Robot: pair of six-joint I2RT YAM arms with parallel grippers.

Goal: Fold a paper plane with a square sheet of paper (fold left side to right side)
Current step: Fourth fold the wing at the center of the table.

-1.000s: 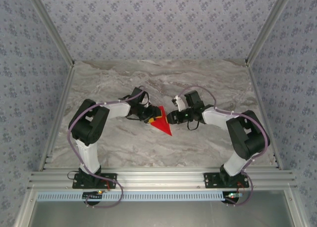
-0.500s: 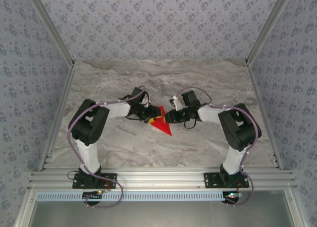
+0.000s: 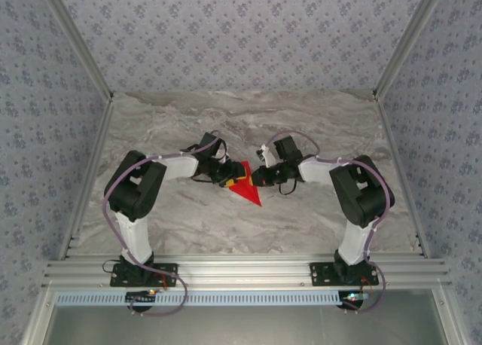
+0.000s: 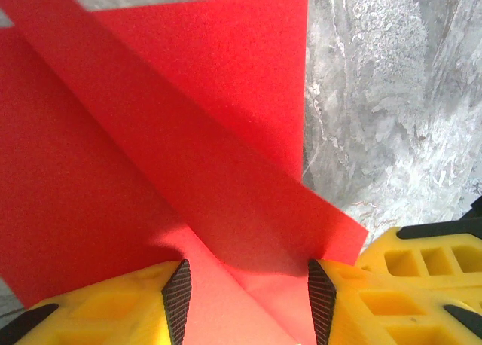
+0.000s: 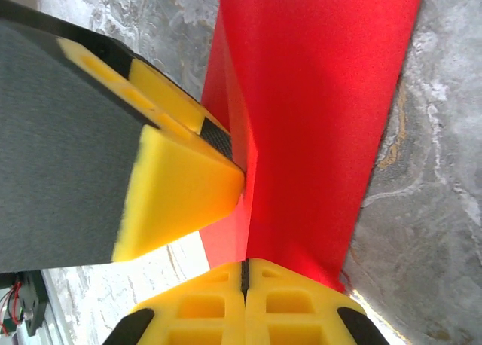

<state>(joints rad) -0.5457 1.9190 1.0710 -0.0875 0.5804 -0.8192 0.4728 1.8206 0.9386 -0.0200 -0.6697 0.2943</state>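
The red sheet of paper (image 3: 246,188) lies mid-table, folded into a triangle with its sharp point toward the near edge. My left gripper (image 3: 228,178) rests on its left side, open. In the left wrist view the paper (image 4: 151,149) lies between the black pads (image 4: 178,300), and a raised flap crosses diagonally above them. My right gripper (image 3: 258,178) is at the sheet's right side. Its yellow fingers (image 5: 218,307) are pressed together, pinching a raised fold of the paper (image 5: 316,96). One left finger (image 5: 181,187) touches the same fold from the other side.
The grey marble table (image 3: 301,126) is walled by patterned panels at the back and sides. An aluminium rail (image 3: 241,271) runs along the near edge by both arm bases. The two grippers sit almost tip to tip over the paper.
My right gripper has moved left to the paper and closed its fingers on the raised fold. The left gripper and the sheet have stayed put.
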